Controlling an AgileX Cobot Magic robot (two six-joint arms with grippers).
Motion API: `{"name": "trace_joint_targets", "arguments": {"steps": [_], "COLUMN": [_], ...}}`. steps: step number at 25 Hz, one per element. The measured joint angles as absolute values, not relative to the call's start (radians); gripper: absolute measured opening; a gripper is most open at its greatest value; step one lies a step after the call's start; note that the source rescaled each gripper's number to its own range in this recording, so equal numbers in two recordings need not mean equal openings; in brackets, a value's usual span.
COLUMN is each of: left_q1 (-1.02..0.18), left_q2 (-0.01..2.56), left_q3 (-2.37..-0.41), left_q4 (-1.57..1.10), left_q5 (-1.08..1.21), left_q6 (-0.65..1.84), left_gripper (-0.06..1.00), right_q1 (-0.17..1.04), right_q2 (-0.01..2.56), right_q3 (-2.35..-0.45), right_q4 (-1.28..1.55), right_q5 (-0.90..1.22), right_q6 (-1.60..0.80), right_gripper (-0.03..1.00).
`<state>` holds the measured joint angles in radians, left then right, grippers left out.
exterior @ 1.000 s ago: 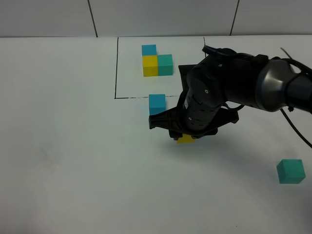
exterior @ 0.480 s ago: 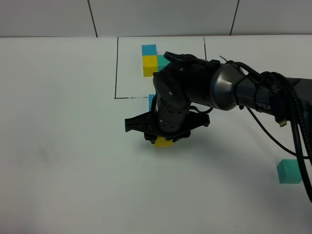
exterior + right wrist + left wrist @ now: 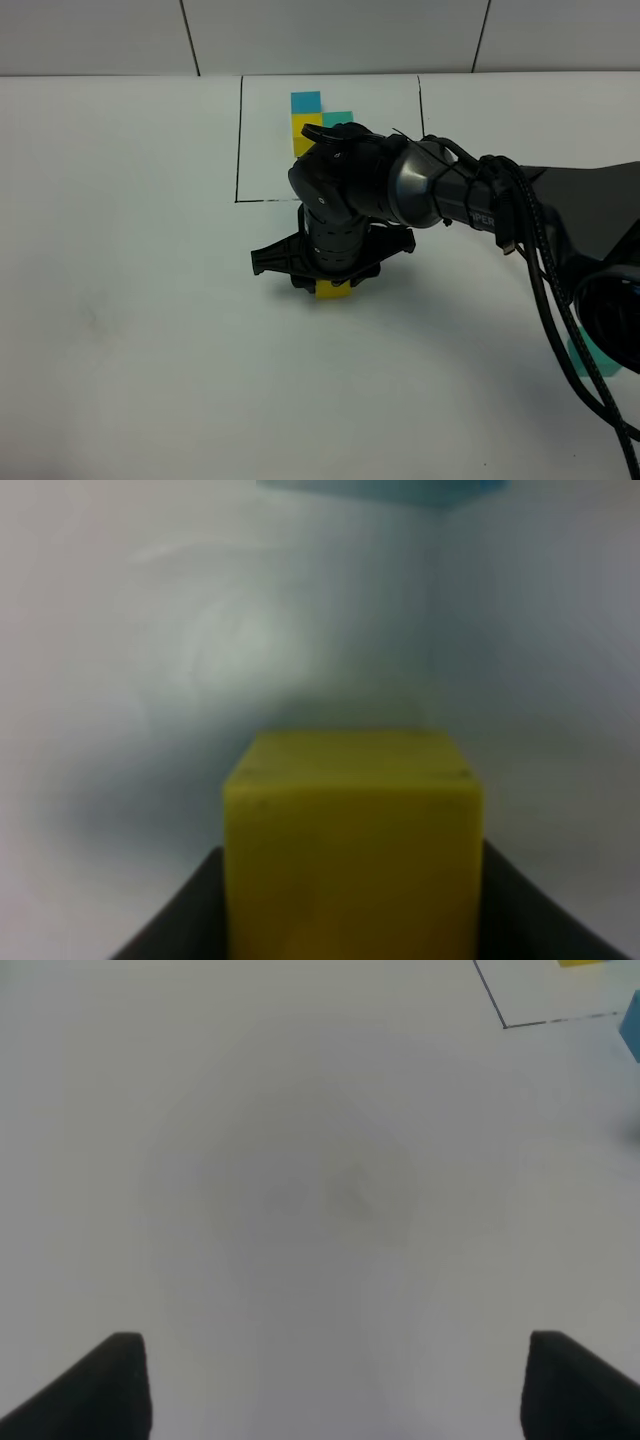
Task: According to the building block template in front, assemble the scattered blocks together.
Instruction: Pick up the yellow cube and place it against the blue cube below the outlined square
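Observation:
My right gripper [image 3: 331, 283] reaches across the middle and is shut on the yellow cube [image 3: 333, 291], held low at the table just below the black frame line. In the right wrist view the yellow cube [image 3: 352, 845] fills the space between the jaws, and an edge of the sky-blue cube [image 3: 380, 488] lies just beyond it. In the exterior view the arm hides the sky-blue cube. The teal-green cube [image 3: 580, 358] peeks out behind the arm at far right. The template [image 3: 306, 113] sits inside its black rectangle at the back, partly covered. My left gripper [image 3: 340, 1390] is open and empty over bare table.
The left wrist view shows a corner of the frame line [image 3: 510, 1022] and an edge of the sky-blue cube [image 3: 632, 1025]. The right arm's cables [image 3: 545, 270] run down the right side. The white table [image 3: 130, 300] spreads to the left and front.
My right gripper has carried the yellow cube leftwards along the frame's front line. The arm now covers the sky-blue cube and most of the teal-green cube at the right.

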<state>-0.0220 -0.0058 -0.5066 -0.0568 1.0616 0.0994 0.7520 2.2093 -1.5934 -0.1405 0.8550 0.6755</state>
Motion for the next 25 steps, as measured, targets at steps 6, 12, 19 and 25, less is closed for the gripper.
{"name": "trace_joint_targets", "arguments": {"steps": [6, 12, 19, 25], "left_q1": [-0.022, -0.022, -0.022, -0.022], "left_q2": [-0.006, -0.006, -0.006, -0.006], "left_q3": [-0.507, -0.507, -0.507, -0.507], "left_q4": [-0.057, -0.057, -0.057, -0.057], "left_q5": [1.062, 1.062, 1.062, 1.062], "left_q6": [0.1, 0.1, 0.1, 0.1], "left_gripper": [0.87, 0.87, 0.87, 0.87], "right_q1": [0.752, 0.752, 0.752, 0.752], "right_q2": [2.228, 2.232, 2.232, 2.234], "right_q3": [-1.604, -1.606, -1.606, -1.606], "right_q4": [-0.168, -0.171, -0.173, -0.189], "right_q5": [0.846, 0.829, 0.826, 0.8], "right_q6": [0.716, 0.745, 0.746, 0.752], "right_gripper": [0.01, 0.01, 0.01, 0.01]}}
